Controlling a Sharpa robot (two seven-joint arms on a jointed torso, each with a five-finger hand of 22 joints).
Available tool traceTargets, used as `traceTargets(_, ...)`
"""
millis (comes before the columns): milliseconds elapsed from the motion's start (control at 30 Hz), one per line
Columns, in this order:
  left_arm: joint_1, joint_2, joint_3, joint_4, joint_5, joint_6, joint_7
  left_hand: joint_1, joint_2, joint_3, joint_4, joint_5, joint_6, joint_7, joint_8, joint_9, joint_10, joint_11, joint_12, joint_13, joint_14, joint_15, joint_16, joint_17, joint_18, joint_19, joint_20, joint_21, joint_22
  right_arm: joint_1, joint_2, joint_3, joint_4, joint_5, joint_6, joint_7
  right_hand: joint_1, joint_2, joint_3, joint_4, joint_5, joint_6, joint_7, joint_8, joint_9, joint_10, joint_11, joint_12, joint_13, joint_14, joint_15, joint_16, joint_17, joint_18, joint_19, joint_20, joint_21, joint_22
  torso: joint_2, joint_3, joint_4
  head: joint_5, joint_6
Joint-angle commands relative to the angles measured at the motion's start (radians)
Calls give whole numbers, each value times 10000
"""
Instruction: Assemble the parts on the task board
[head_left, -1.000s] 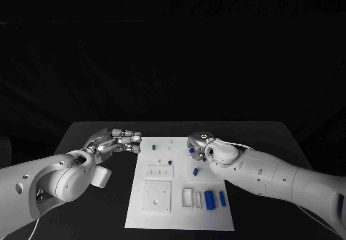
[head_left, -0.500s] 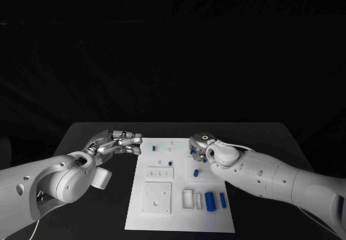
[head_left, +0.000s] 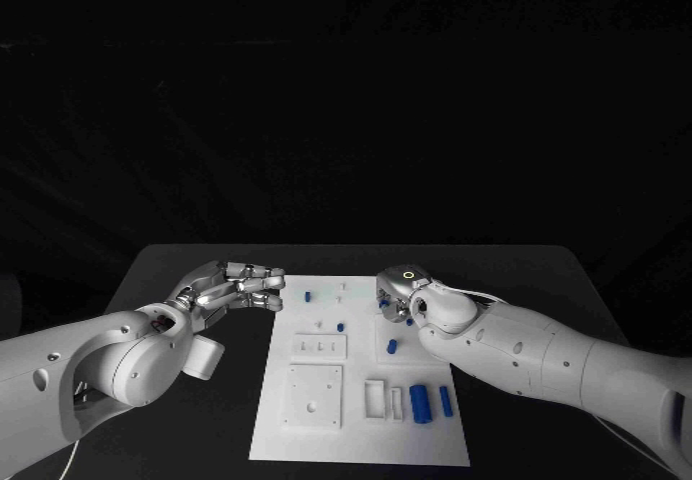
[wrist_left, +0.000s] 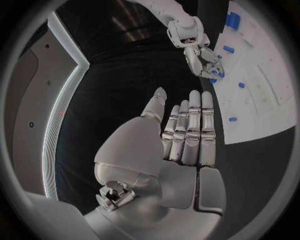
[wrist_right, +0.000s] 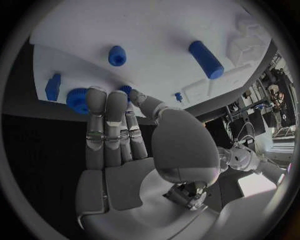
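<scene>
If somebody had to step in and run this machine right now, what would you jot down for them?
Left hand: holds nothing, fingers straight, over the black table beside the task board.
Right hand: fingertips down on the board's right edge by a small blue gear-like part; whether it grips anything cannot be told.
Parts: blue pieces scattered on the board, a long blue cylinder near its front.
Done: nothing clearly assembled. Left: nearly everything.

We can read no text, label, brand, number or sign anywhere, neither on the task board (head_left: 361, 400) nor on the table (head_left: 188, 265).
</scene>
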Motion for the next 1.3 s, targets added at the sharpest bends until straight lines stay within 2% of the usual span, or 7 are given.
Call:
traceTargets(33,16,20,10,16,-22,182,12,-47,-75,38,16,5,-65,21,13,-5,-86,-16,31,12,-59,-10,42,-9,-55,-28,4,34,9,-6,19,-2,6,-38,-263,-78,40,157,-121,-31,-37,208,-15,51,34,222,-41,5,16,-20,-118,0,18,-81,39,-118,199,161,6,-2,-3,9,20)
traceTargets(333,21,96,9,-80,-22,185,10,-29,-82,53,17,11,-76,27,13,-5,-100,-11,32,12,-57,-9,47,-11,-53,-26,3,35,21,-3,51,0,38,-82,-798,-359,125,301,-179,-207,-60,507,-79,41,58,553,-147,7,20,-29,-237,-7,76,-276,84,-271,776,826,20,-18,-23,34,128)
traceTargets(500,21,136,8,-134,-19,166,17,-29,-82,53,17,11,-76,27,13,-5,-100,-11,32,12,-57,-9,47,-11,-53,-26,3,35,21,69,75,2,165,-143,-1057,-522,129,285,-158,-225,-72,518,-79,41,57,568,-146,3,18,-26,-239,-21,105,-273,91,-275,716,1061,15,-9,-14,50,184)
traceTargets(733,21,177,8,-179,-18,137,26,-24,-80,63,14,21,-87,30,13,-5,-120,-6,30,12,-59,-8,48,-13,-52,-30,4,35,28,274,321,6,174,-250,-1240,-680,160,257,-114,-227,-81,526,-72,42,57,562,-143,11,21,-18,-233,-32,134,-275,170,-271,549,1333,27,-27,-5,31,306)
traceTargets(1033,22,270,10,-256,-18,151,31,-27,-75,72,14,24,-86,28,14,-4,-126,-5,33,13,-69,-4,44,-18,-51,-37,7,32,33,401,935,8,-384,-296,-1327,-710,148,263,-93,-233,-60,524,-80,43,57,559,-142,8,19,-27,-242,-42,150,-280,256,-278,316,1622,39,-29,16,18,389)
traceTargets(1200,30,287,12,-236,-18,166,30,-32,-77,77,5,26,-81,30,12,-5,-116,-4,32,12,-74,-2,42,-23,-53,-46,9,28,41,443,1327,9,-746,-299,-1463,-683,144,257,-68,-247,-38,511,-77,41,56,554,-138,8,19,-25,-242,-45,152,-276,279,-277,230,1714,88,-59,60,-13,424)
traceTargets(1300,60,317,15,-232,-18,173,30,-32,-77,77,5,26,-81,30,12,-5,-116,-4,32,12,-74,-2,42,-23,-53,-46,9,28,41,452,1549,9,-953,-297,-1529,-655,142,249,-62,-255,-12,509,-77,41,56,552,-137,7,19,-25,-243,-44,153,-274,290,-277,210,1742,133,-85,116,-62,470)
